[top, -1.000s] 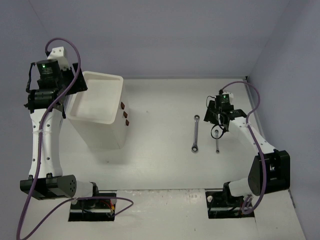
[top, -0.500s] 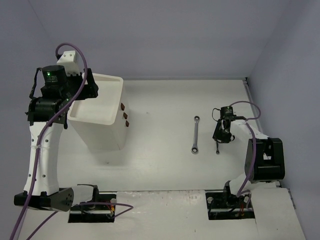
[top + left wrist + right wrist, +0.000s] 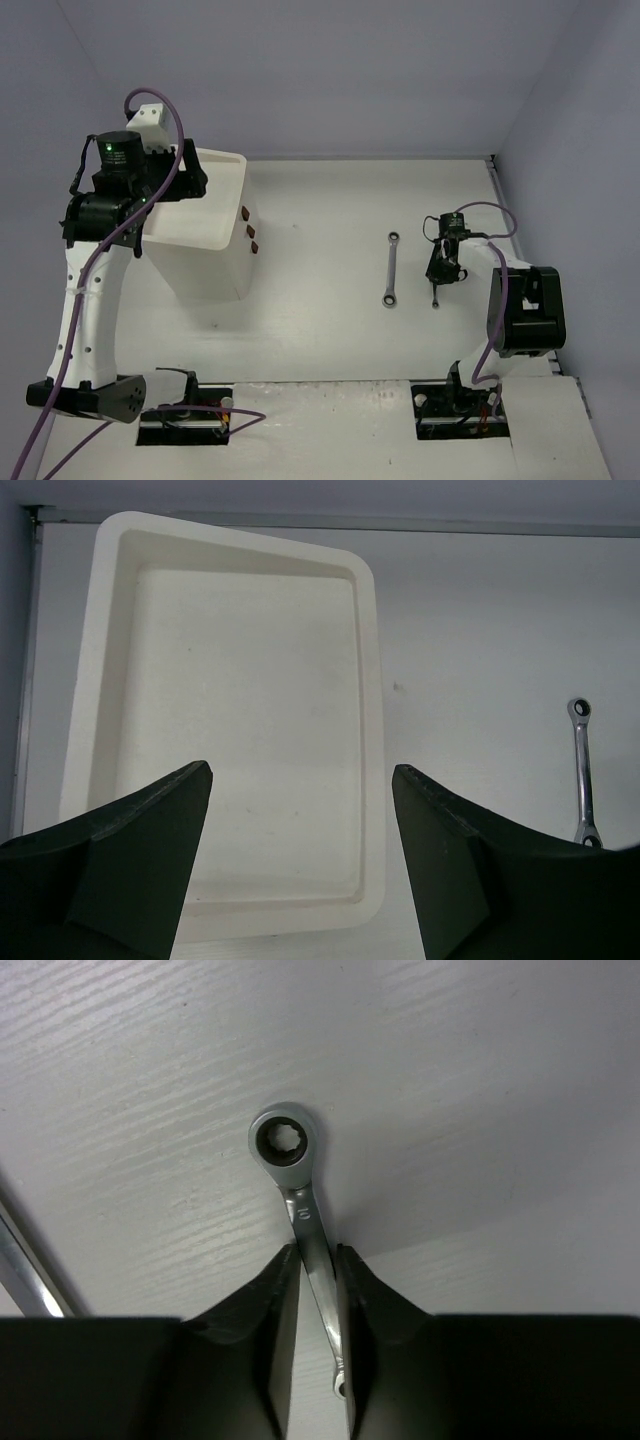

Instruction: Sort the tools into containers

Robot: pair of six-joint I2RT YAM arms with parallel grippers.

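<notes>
A tall white box (image 3: 215, 262) with an empty shallow tray top (image 3: 372, 680) and three dark drawer handles (image 3: 250, 228) stands at the left. My left gripper (image 3: 182, 181) hangs above the tray, open and empty (image 3: 300, 775). A small silver ratchet wrench (image 3: 302, 1210) lies on the table at the right (image 3: 435, 296). My right gripper (image 3: 441, 272) is down on it, its jaws shut on the wrench's shaft (image 3: 318, 1257). A longer silver wrench (image 3: 391, 268) lies just to the left, and shows in the left wrist view (image 3: 581, 770).
The long wrench's edge shows at the left of the right wrist view (image 3: 20, 1260). The table's back wall and right wall stand close behind the box and beside the right arm.
My right gripper has come down and nearer onto the small wrench and closed on its shaft. My left gripper has swung right, over the tray.
</notes>
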